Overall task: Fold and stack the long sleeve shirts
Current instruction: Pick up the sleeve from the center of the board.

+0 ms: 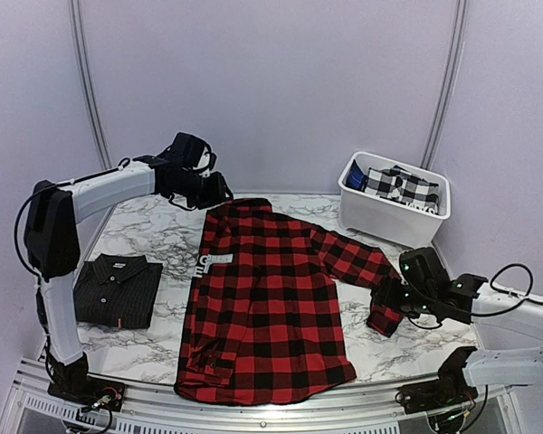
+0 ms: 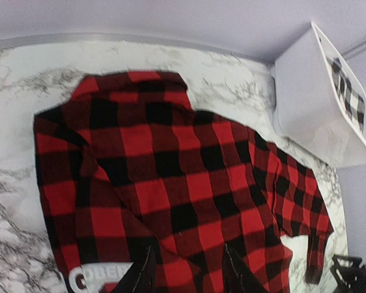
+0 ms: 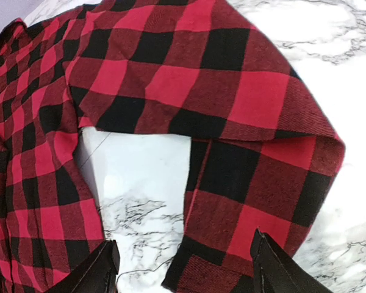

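The red-and-black flannel long sleeve shirt (image 1: 262, 307) lies spread down the middle of the marble table, collar (image 2: 134, 79) at the far end. Its right sleeve (image 1: 357, 262) bends back on itself at the cuff (image 3: 244, 226). My left gripper (image 1: 215, 192) hangs raised over the shirt's upper left part; in the left wrist view the gripper (image 2: 189, 276) is open, with check fabric and a white label showing beneath it. My right gripper (image 1: 391, 298) sits low at the folded cuff, partly open (image 3: 186, 268) and empty. The black pinstriped long sleeve shirt (image 1: 118, 287) lies folded at the left.
A white bin (image 1: 389, 217) holding black-and-white check fabric stands at the back right, close to the sleeve. A white label (image 1: 215, 259) lies on the flannel's left side. Bare marble (image 1: 149, 231) shows between the two shirts. The table's near edge (image 1: 253, 411) runs just below the hem.
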Robot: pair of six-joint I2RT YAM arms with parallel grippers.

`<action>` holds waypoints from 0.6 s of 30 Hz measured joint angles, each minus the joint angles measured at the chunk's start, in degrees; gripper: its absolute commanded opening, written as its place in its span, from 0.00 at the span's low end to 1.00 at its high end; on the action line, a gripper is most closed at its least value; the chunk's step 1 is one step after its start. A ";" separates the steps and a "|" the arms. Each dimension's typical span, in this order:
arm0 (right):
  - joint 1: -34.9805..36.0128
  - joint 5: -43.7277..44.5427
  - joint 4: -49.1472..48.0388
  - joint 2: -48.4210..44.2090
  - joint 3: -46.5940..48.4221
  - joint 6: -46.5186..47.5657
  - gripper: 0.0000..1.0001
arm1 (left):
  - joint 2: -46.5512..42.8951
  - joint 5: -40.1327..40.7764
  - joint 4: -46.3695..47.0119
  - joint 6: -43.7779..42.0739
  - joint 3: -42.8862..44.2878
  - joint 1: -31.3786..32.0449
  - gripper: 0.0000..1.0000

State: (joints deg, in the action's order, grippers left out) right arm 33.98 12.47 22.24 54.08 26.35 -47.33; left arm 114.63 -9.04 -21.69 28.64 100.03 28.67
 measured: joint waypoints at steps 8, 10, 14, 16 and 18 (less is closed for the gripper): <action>-4.39 0.04 -2.56 0.48 -2.60 -0.74 0.64 | -11.91 0.44 1.99 2.75 -16.02 9.22 0.39; -4.46 -0.15 -3.43 1.20 -3.48 -1.01 0.63 | -14.53 0.61 2.60 3.82 -19.43 10.60 0.39; -4.55 -0.31 -3.98 2.34 -4.72 -1.57 0.62 | -17.66 0.94 3.69 5.49 -23.89 12.41 0.39; -4.61 0.02 -4.15 2.25 -5.35 -2.16 0.61 | -18.49 1.01 3.93 6.01 -25.14 13.07 0.39; -4.66 0.70 -4.15 2.16 -6.08 -2.82 0.60 | -19.12 1.01 4.31 6.51 -26.01 13.46 0.39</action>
State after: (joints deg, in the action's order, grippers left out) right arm 29.32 13.17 18.09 56.25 20.27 -50.15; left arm 95.50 -8.03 -17.39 35.16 74.02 42.13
